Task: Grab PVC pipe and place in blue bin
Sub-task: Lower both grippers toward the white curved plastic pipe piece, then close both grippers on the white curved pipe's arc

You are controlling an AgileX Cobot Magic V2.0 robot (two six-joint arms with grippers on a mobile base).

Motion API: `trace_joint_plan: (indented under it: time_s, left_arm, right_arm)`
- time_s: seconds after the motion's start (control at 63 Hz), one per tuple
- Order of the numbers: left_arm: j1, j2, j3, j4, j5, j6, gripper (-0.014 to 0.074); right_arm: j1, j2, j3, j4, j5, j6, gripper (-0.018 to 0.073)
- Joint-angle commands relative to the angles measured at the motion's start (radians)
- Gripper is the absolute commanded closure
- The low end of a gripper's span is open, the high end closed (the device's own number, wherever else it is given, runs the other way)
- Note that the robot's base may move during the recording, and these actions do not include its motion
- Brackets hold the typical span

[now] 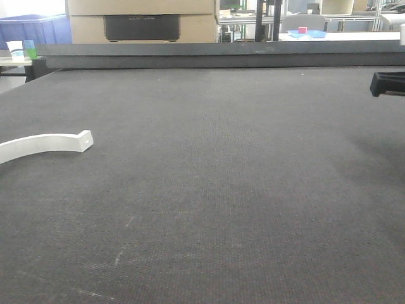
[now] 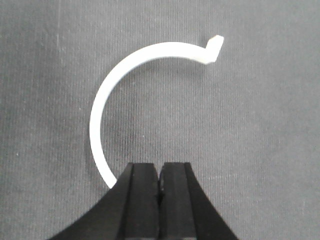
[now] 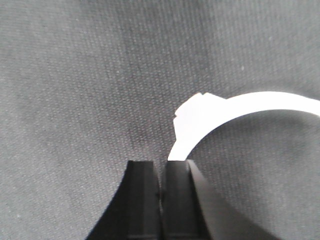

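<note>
**Left pincer**: closed. The fingers are pressed together along a thin seam with nothing between them. It points down at the dark grey counter.

**PVC pipe**: lies flat on the counter, directly ahead of the left pincer in the left wrist view. It forms an open arc. The blocky fitting is at the far end, and the plain end runs out of sight behind the left finger (contact cannot be confirmed).

**Right pincer**: closed, holding nothing. In the right wrist view, a white curved pipe with a blocky end lies just ahead of the fingertips and runs off the right edge of the frame. Whether it touches them cannot be told.

**Front view:** the pipe lies at the left edge of the frame, which cuts off its plain end. The fitting points toward the centre of the counter. The blue bin stands beyond the counter's far left corner, well apart from the pipe and beside a cardboard box.
</note>
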Motion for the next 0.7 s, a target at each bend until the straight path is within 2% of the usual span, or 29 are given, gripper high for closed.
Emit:
trace_joint_plan:
  time_s: [0.0, 0.063, 0.111, 0.365, 0.682]
  left_arm:
    - [-0.006, 0.000, -0.009, -0.013, 0.013, -0.003, 0.0707]
    - [-0.006, 0.000, -0.009, -0.013, 0.017, -0.003, 0.0707]
    - [-0.006, 0.000, -0.009, -0.013, 0.021, -0.003, 0.0707]
    - [-0.006, 0.000, -0.009, -0.013, 0.050, -0.003, 0.0707]
    - [-0.006, 0.000, -0.009, -0.013, 0.065, -0.003, 0.0707]
  right_arm:
    - [-0.002, 0.004, -0.008, -0.012, 0.002, 0.011, 0.0419]
    - [-0.002, 0.004, -0.008, -0.012, -0.013, 0.013, 0.0288]
    - [-0.005, 0.004, -0.008, -0.012, -0.019, 0.022, 0.0246]
    - [-0.006, 0.040, -0.008, -0.022, -0.026, 0.070, 0.0344]
    - [-0.006, 0.106, -0.008, -0.024, -0.032, 0.101, 0.0345]
